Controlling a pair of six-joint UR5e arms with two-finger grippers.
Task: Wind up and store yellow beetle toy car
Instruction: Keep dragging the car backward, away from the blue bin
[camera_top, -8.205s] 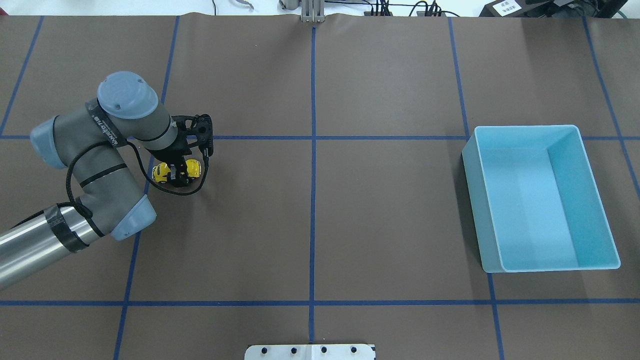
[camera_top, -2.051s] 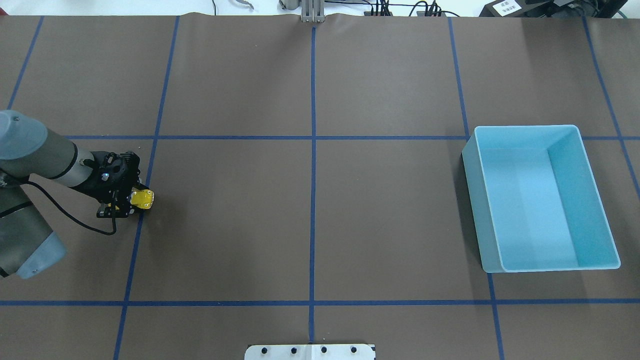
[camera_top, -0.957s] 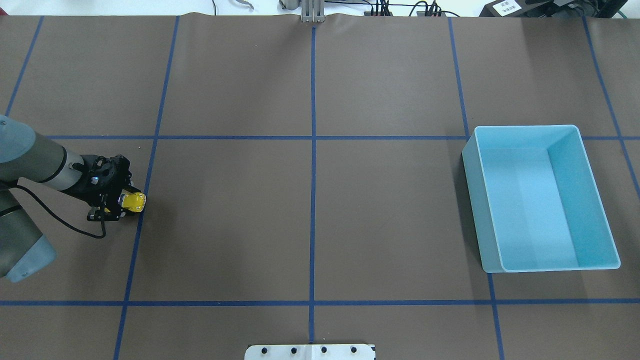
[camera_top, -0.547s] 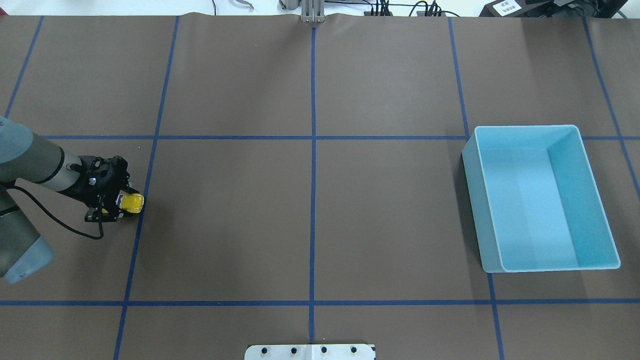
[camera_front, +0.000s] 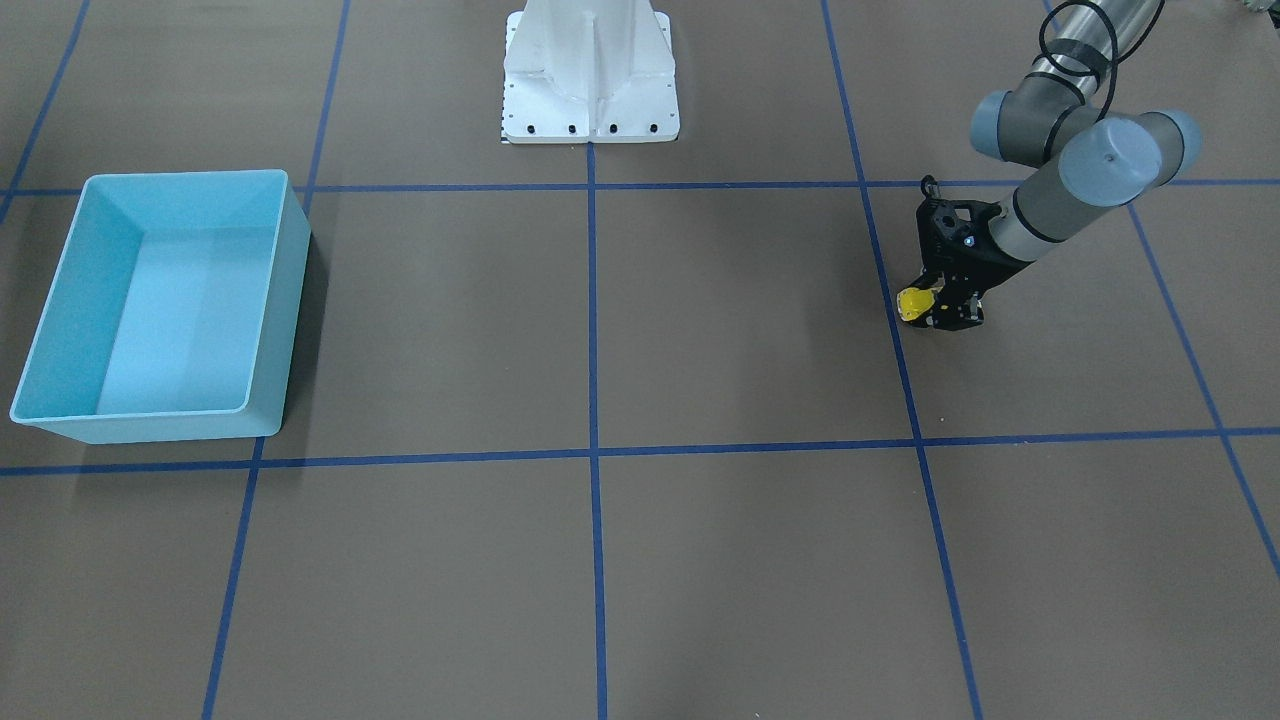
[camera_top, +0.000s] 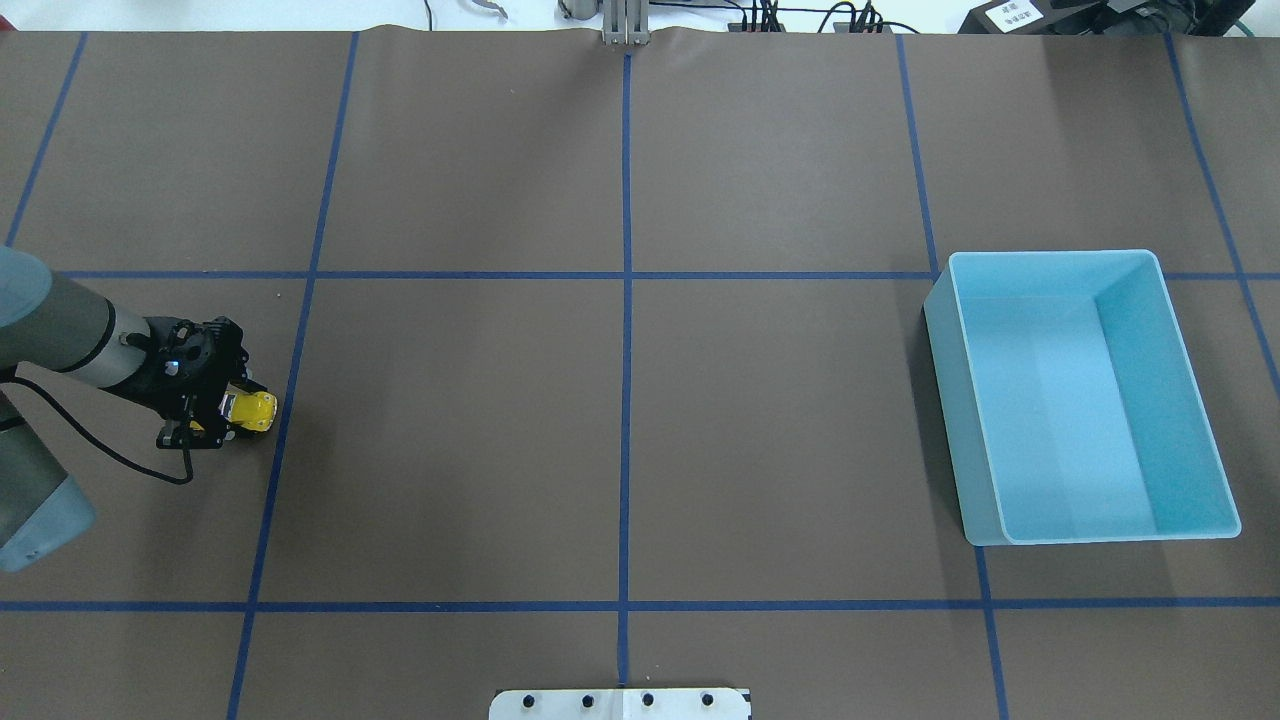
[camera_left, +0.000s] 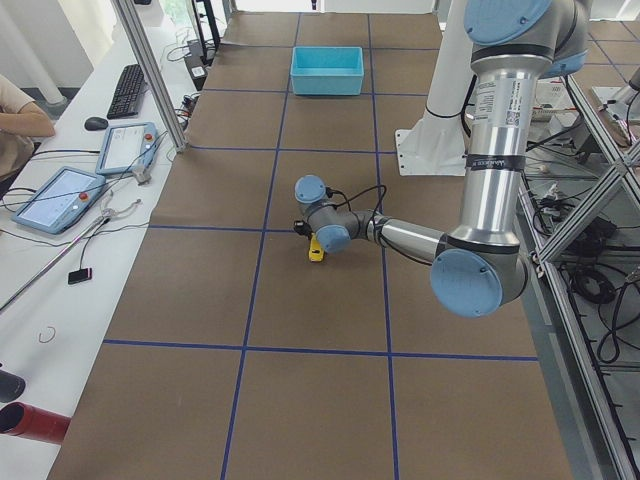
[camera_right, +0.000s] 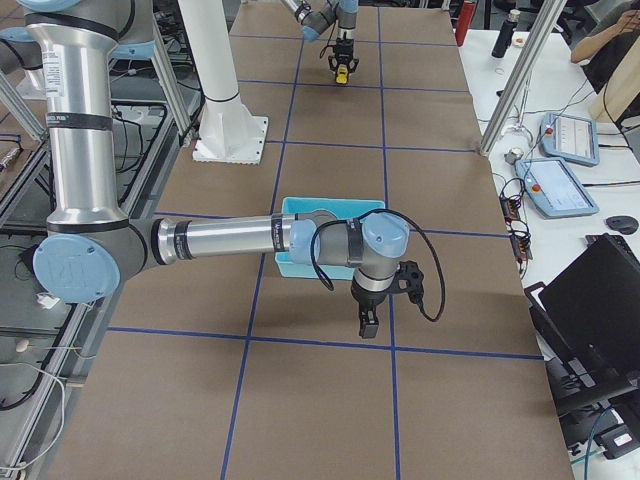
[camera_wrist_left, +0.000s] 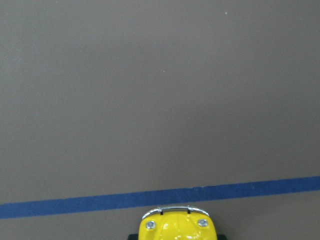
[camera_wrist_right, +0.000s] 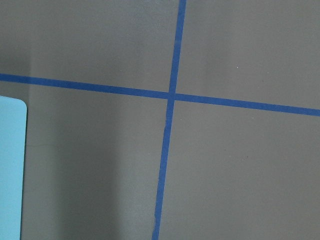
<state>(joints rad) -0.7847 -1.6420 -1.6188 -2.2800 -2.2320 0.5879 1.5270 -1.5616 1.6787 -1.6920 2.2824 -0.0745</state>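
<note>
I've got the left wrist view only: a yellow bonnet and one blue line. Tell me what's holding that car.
Observer: The left pincer is closed on the yellow beetle toy car, low at the table.
Operator: Give me the bin's position.
Observer: The blue bin sits empty on the robot's right side, far across the table from the car.
Operator: Report the other arm.
Observer: The right pincer hangs beside the bin; open or shut, I cannot tell.

The left arm (camera_front: 1040, 205) has grey joints, round light-blue caps and a silver tube; a black cable (camera_top: 178, 481) runs along it; the left gripper (camera_top: 232, 412) is black.
</note>
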